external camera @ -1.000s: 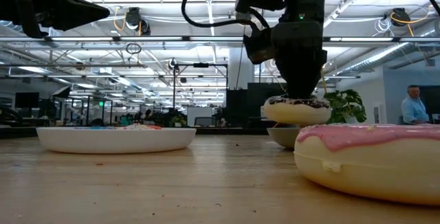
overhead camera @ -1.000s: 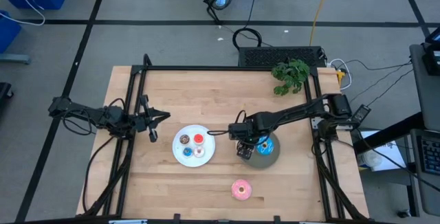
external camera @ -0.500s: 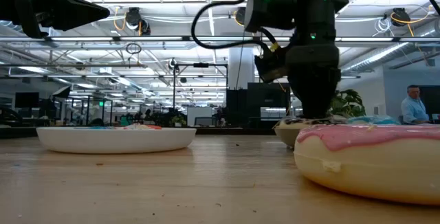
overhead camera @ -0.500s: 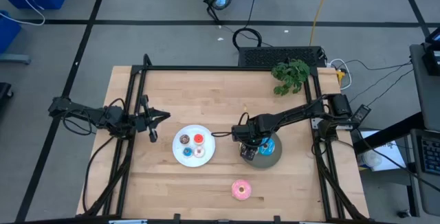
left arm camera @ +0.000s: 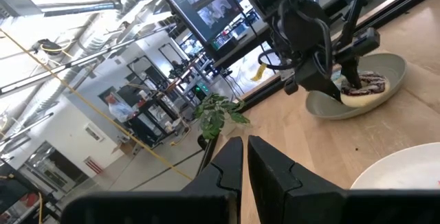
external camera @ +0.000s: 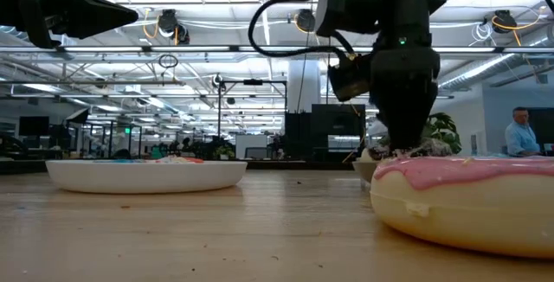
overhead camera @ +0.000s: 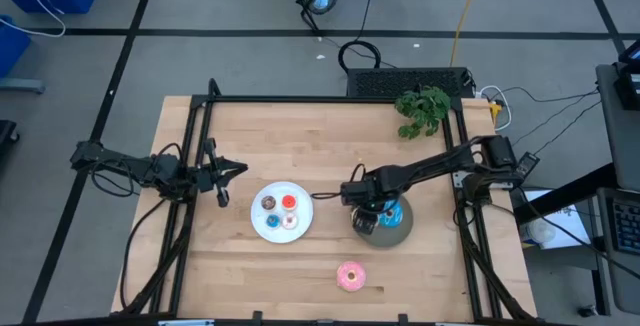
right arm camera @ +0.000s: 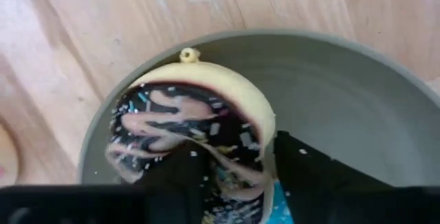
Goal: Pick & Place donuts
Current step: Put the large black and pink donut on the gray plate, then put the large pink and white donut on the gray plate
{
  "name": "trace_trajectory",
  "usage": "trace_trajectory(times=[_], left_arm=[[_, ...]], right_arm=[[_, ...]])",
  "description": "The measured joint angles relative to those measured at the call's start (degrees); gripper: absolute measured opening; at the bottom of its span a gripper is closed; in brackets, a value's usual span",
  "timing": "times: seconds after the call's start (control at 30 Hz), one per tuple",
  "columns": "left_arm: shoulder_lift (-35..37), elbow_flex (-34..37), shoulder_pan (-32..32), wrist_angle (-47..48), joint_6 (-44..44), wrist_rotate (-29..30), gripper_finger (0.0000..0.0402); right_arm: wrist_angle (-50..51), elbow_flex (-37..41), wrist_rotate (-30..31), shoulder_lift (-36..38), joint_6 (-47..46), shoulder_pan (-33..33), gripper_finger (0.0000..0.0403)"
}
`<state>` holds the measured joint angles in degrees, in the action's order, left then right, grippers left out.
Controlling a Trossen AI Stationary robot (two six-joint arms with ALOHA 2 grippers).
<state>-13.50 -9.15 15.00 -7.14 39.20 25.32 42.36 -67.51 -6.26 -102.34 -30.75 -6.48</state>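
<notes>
My right gripper (overhead camera: 365, 216) is down in the grey plate (overhead camera: 402, 234), opening to let go of the chocolate donut (right arm camera: 199, 114), which has a cream body and dark sprinkled icing. The blue sprinkled donut (overhead camera: 391, 210) lies in the same plate beside it. The pink donut (overhead camera: 351, 276) lies flat on the table near the front edge. The four tiny donuts, red (overhead camera: 289, 203), brown (overhead camera: 268, 203), blue (overhead camera: 272, 220) and white (overhead camera: 290, 220), sit on the white plate (overhead camera: 262, 228). My left gripper (overhead camera: 238, 169) waits shut above the table, left of the white plate. My right gripper is opening its two fingers to let go of the chocolate donut at the part of the ring nearest the wrist (right arm camera: 237, 176), coming from above and pointing down. The donut is tilted, its far rim (right arm camera: 206, 73) low against the grey plate's floor (right arm camera: 344, 93).
A green toy plant (overhead camera: 422, 106) stands near the table's far right corner. A black frame runs along the table's left, far and right edges. The pink donut (external camera: 467, 200) fills the low view's near right. A person (external camera: 519, 135) stands in the room behind.
My right gripper has moved a little toward the table's right edge and down, and is now opening to let go of the chocolate donut. The donut was lifted clear above the grey plate; now it is low inside the plate beside the blue sprinkled donut.
</notes>
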Motion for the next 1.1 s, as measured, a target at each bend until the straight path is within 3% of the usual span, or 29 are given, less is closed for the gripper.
trace_trajectory(times=[0.2,0.4,0.73,0.97,1.1], left_arm=[[0.00,0.00,0.01,0.00,0.00,0.00,0.0031],[0.00,0.00,0.00,0.00,-0.02,0.00,0.0031],[-0.01,0.00,0.01,-0.04,-0.02,-0.02,0.0031],[-0.02,0.00,0.02,-0.22,0.35,-0.28,0.0031],[0.00,0.00,0.01,-0.52,0.30,-0.37,0.0031]], right_arm=[[2.33,0.00,0.12,2.34,-0.04,0.00,0.0209],[5.91,0.00,2.03,4.14,-0.24,0.00,0.0230],[8.87,0.00,3.76,11.25,0.67,-1.05,0.0215],[-5.68,-0.22,3.52,15.12,3.24,-9.79,0.0192],[-9.53,-3.88,7.30,13.63,0.30,-14.97,0.0156]])
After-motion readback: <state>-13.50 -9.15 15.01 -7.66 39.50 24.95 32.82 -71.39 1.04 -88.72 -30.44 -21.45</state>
